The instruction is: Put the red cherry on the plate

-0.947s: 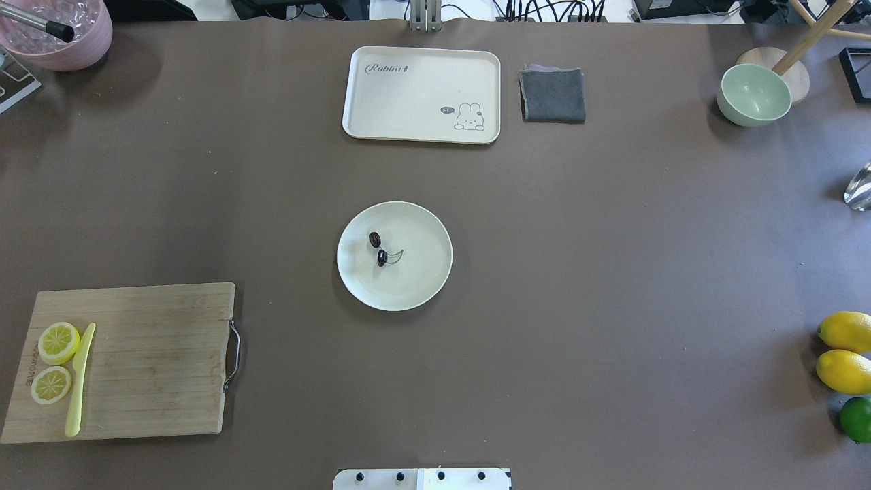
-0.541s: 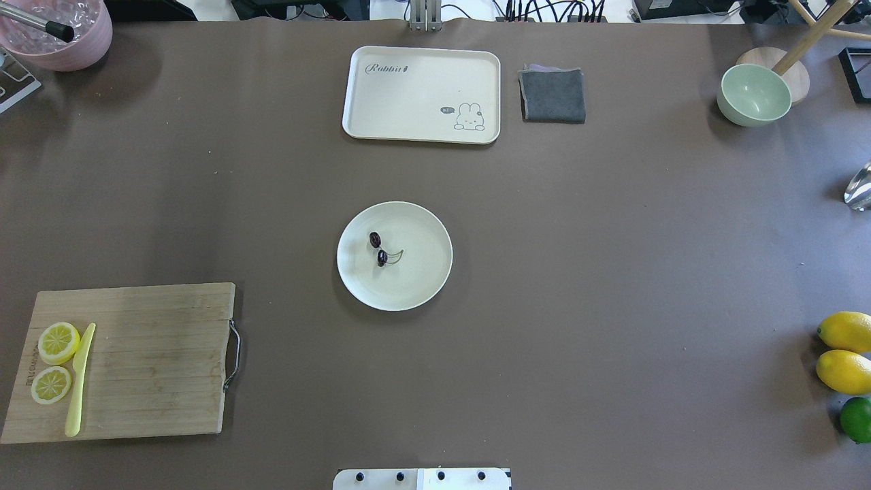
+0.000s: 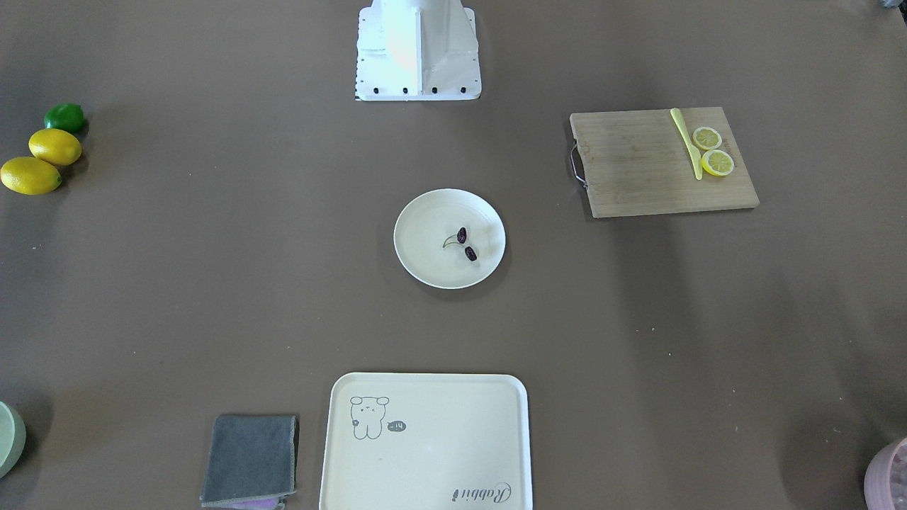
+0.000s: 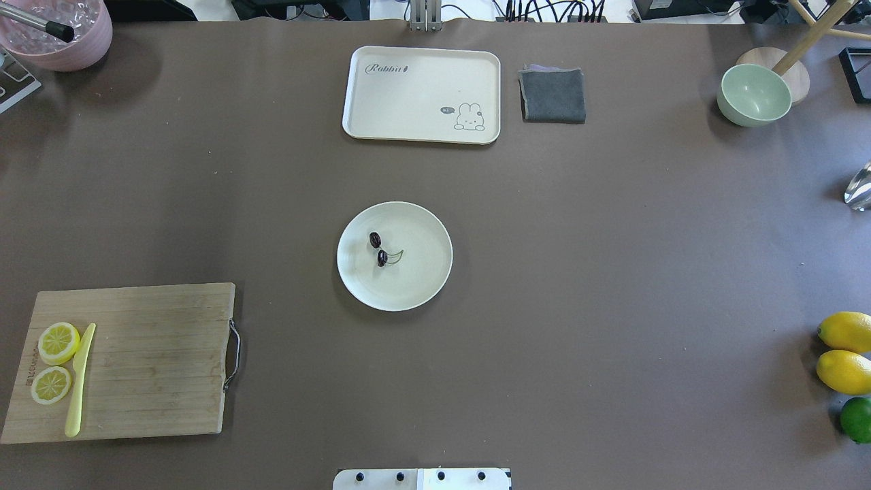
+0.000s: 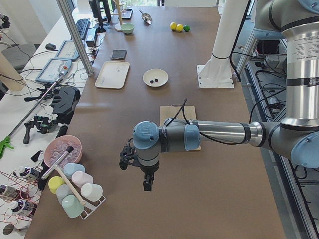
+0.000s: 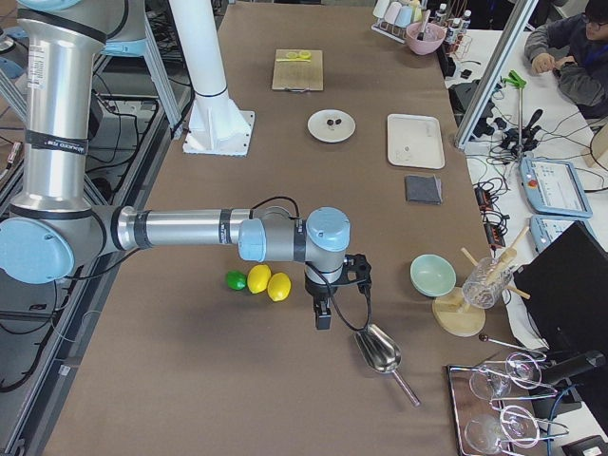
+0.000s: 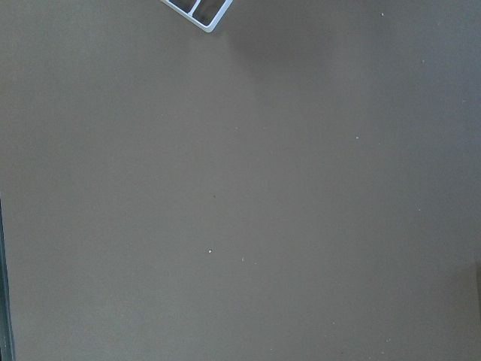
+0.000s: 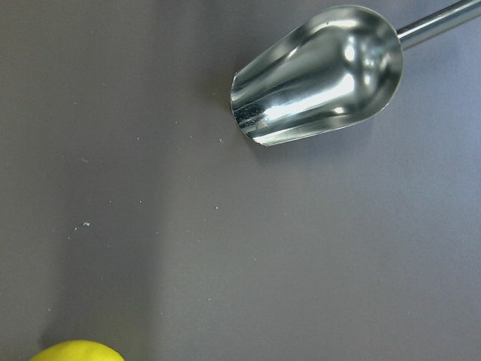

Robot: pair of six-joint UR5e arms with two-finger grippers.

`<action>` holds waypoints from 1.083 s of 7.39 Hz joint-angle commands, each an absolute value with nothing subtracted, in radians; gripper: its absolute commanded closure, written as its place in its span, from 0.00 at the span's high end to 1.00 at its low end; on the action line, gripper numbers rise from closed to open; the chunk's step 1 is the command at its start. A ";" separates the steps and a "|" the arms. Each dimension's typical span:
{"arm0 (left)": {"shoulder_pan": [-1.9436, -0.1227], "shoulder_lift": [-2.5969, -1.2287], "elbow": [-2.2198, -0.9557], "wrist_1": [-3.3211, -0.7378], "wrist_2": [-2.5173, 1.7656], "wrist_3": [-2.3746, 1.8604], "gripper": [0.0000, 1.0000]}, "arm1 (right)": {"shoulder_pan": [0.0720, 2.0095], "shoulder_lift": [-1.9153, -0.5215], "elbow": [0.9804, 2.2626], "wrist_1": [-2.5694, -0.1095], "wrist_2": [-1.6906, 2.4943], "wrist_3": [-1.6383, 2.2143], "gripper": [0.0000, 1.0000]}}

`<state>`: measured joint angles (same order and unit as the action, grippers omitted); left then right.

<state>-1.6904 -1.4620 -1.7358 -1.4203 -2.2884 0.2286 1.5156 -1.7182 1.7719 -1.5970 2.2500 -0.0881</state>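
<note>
The red cherry (image 4: pixel 382 257), a pair of tiny dark fruits on a thin green stem, lies inside the round cream plate (image 4: pixel 416 280) at the table's middle, left of the plate's centre. It also shows in the front-facing view as the cherry (image 3: pixel 471 253) on the plate (image 3: pixel 429 263). Both arms are far from it. My left gripper (image 5: pixel 146 184) hangs over bare table at the left end, and my right gripper (image 6: pixel 323 318) hangs near the lemons at the right end. Only the side views show them, so I cannot tell whether they are open or shut.
A wooden cutting board (image 4: pixel 150 361) with two lemon slices (image 4: pixel 58 341) and a yellow knife (image 4: pixel 79 381) sits front left. The rabbit tray (image 4: pixel 422 94) and grey cloth (image 4: pixel 552 94) lie at the back. A green bowl (image 4: pixel 754 94), two lemons (image 4: pixel 846 331), a lime (image 4: pixel 857 418) and a metal scoop (image 8: pixel 319 74) are at the right.
</note>
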 commanded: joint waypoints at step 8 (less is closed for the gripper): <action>-1.741 -1.456 -1.787 -1.420 -2.287 0.229 0.98 | 1.516 -1.720 1.779 -1.585 2.258 -0.086 1.00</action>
